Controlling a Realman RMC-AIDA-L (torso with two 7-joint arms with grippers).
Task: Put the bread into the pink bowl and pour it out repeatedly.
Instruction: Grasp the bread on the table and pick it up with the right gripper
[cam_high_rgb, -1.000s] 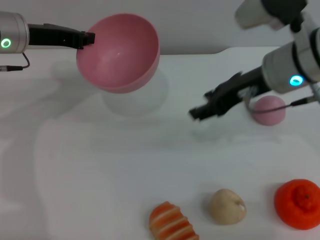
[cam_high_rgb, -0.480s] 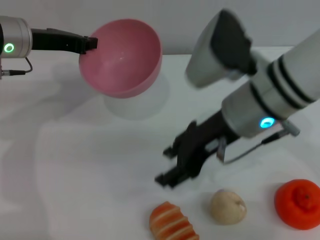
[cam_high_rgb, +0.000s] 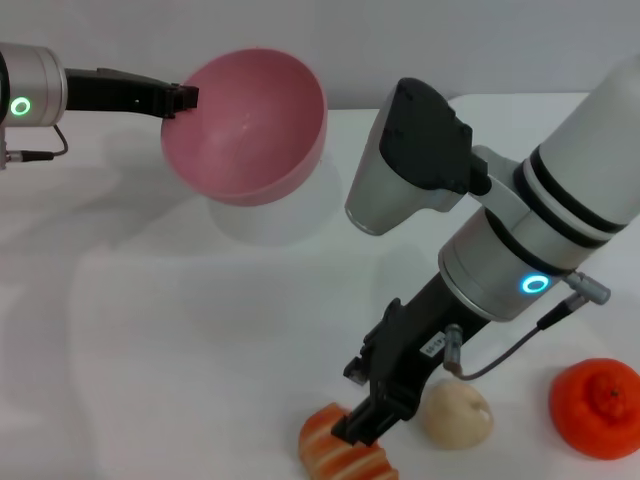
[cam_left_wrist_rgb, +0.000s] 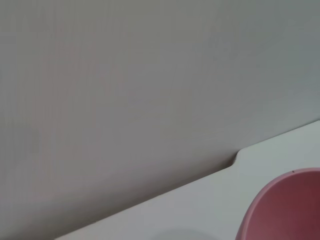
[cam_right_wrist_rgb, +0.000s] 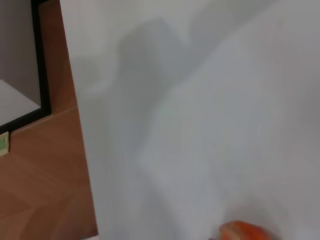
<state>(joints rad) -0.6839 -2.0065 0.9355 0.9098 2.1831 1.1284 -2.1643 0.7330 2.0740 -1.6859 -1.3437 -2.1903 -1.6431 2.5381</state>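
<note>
**Right claw above the bread, bowl held aloft**

Nearest me, the bread (cam_high_rgb: 340, 452) lies at the table's (cam_high_rgb: 150, 350) front edge beside a beige lump (cam_high_rgb: 456, 412) and an orange fruit (cam_high_rgb: 596, 408). My right gripper (cam_high_rgb: 362, 428) is above it, partly open. Farther back, my left gripper (cam_high_rgb: 180, 98) pinches the pink bowl's (cam_high_rgb: 246, 126) rim, tilted above the table.

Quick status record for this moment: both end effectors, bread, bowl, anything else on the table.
left end effector: grips the bowl's rim, holding it in the air
bowl: tilted, empty
right end effector: above the bread, partly open
bread: on the table, near edge
others: beige lump, orange fruit, right of the bread
</note>
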